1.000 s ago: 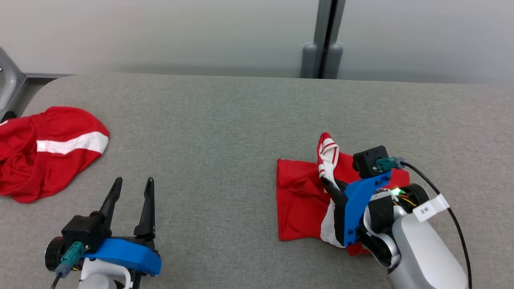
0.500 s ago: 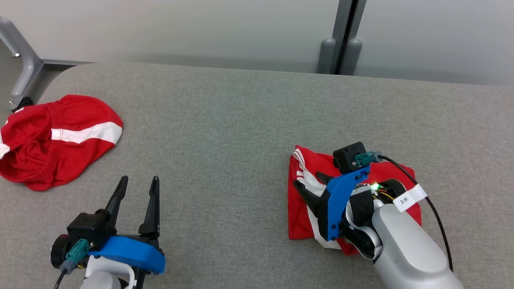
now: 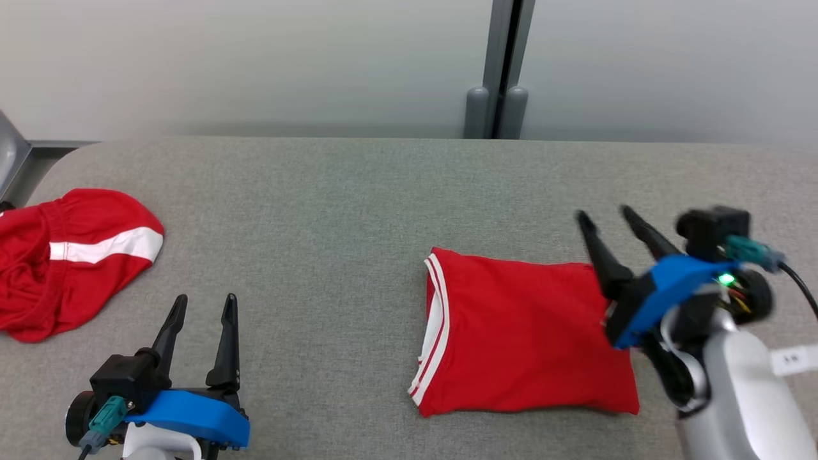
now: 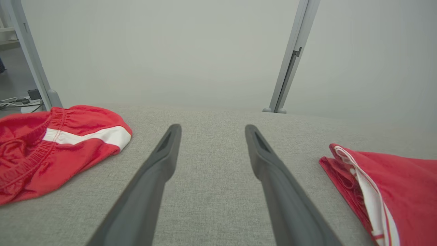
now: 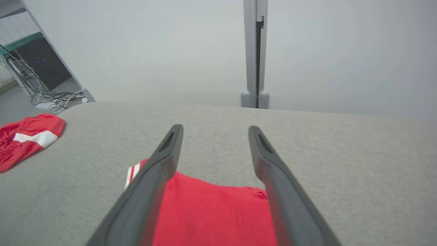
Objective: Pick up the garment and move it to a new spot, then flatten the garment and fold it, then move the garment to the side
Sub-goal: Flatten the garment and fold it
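- The grey padded table (image 3: 358, 191) runs right across my head view.
- The folded garment (image 3: 530, 338) lies flat on the table's right half. It is a red near-square, slightly wider across than deep, with its white-striped edge facing the robot's left.
- A second red garment (image 3: 70, 255) with a white band sits crumpled at the table's far left, well apart from the folded one.
- The right gripper (image 3: 602, 213) hovers over the folded garment's far right corner, jaws spread wide and holding nothing. Its fingertips point past the far edge, so the cloth lies behind them and to their left.
- The left gripper (image 3: 205, 298) sits at the lower left, jaws apart and empty, with bare table between it and the striped edge.
- As I read it, the fold is done. The shift aside suits the right arm, which is much nearer, once it drops back onto the cloth's right edge.
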You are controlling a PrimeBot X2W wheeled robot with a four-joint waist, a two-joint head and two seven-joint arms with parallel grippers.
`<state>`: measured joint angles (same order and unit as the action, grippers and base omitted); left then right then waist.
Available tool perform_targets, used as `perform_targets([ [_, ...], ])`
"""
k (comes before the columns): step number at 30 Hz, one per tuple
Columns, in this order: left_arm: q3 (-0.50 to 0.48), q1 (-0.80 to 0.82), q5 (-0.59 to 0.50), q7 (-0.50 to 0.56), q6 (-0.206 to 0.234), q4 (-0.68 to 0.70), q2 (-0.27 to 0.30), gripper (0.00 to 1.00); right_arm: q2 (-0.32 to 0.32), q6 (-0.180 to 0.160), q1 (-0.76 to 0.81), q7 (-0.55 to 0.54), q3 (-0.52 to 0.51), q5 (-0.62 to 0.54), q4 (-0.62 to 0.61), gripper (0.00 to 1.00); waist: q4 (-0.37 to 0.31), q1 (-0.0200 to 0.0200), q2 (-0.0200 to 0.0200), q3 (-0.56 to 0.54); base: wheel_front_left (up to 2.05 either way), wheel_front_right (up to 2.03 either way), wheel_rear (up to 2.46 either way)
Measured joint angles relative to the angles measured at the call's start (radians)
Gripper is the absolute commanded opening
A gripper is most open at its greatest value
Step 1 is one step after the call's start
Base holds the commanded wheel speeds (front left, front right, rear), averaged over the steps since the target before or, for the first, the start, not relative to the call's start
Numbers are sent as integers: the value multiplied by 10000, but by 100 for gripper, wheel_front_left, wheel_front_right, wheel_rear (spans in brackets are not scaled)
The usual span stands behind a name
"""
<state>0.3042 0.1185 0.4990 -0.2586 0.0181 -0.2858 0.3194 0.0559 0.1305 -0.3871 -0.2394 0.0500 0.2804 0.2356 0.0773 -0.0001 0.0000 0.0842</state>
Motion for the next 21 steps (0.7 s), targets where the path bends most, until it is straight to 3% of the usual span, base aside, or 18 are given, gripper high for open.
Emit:
perform_targets([
  [6,-21,-99,10,-2,-4,48,50,100,31,0,1524,245,-1496,-1737,-986,100,-213,0,0,-190,0,0,0],
  [11,-19,-213,8,-13,67,113,36,100,-13,0,2569,1542,-2215,-1933,-1329,100,-323,-1,0,-353,0,0,0],
  [21,-96,-602,-230,-29,274,393,31,100,-71,2,3481,2987,-1728,-1795,-1026,100,-556,0,-1,-714,0,0,0],
])
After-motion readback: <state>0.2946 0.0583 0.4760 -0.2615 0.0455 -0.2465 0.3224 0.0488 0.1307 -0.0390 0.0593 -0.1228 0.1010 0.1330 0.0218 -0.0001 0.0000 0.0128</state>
